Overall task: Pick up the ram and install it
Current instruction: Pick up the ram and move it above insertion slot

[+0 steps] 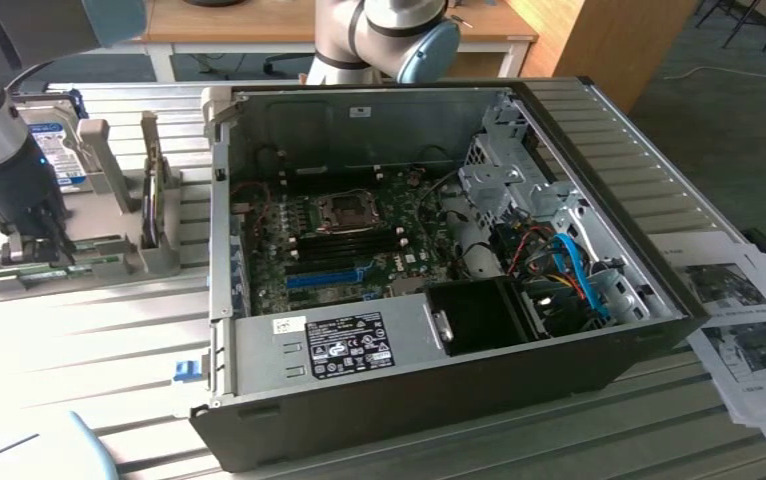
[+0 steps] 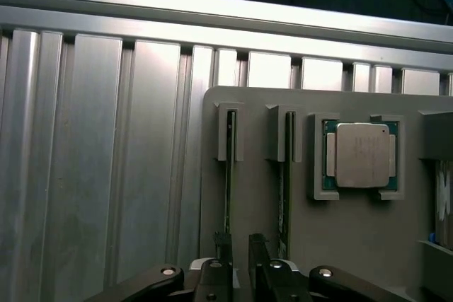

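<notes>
**Ram on edge in its holder, jaws spread beside it, nothing lifted yet**

The ram (image 2: 228,167), a thin green stick seen edge-on, stood in a narrow slot of a grey holder plate (image 2: 248,111). That slot was the one farther from the processor chip (image 2: 361,153), which lay in its own pocket on the same plate. A second ram stick (image 2: 285,175) stood in the slot between the two.

The jaws were spread, with a narrow gap between two dark fingertips (image 2: 258,245), and they pinched nothing. They hung right at one end of the ram.

In the exterior view, the arm (image 1: 3,150) reached down over the holder at that view's left, near a hard drive (image 1: 70,150) propped upright. The holder sat on a slatted metal table (image 1: 116,340). Beside it was an open computer case (image 1: 397,400), its motherboard (image 1: 343,240) exposed. Printed sheets (image 1: 743,320) lay at that view's right.

By my reading, the task had barely begun: the ram had not been gripped, lifted or carried, and installing it remained entirely undone.

The ram's chips and label could not be made out. Its near end passed behind a fingertip, so whether the jaws straddled it or sat to one side could not be told. Nor could I tell whether the motherboard's memory slots were filled.
</notes>
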